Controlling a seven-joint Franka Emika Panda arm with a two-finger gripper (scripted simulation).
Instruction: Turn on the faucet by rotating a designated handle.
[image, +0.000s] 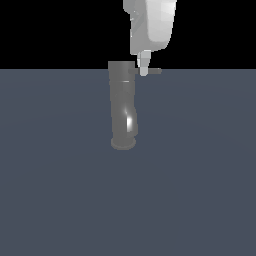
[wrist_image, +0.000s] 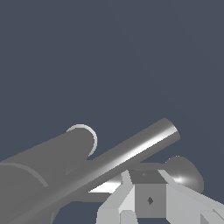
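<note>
I see the faucet (image: 123, 105) standing upright on the flat grey floor (image: 200, 190), which spreads wide around its flared base. The handle (image: 154, 71) juts from the column's top toward the exterior view's right, and my gripper (image: 144, 70) comes down onto it just beside the column, the bar's outer end showing past the white fingertip. The wrist view brings the handle (wrist_image: 131, 153) up close, bright along its length, with the fingers (wrist_image: 131, 199) below it. I cannot tell how wide the jaws stand or whether they grip the bar.
</note>
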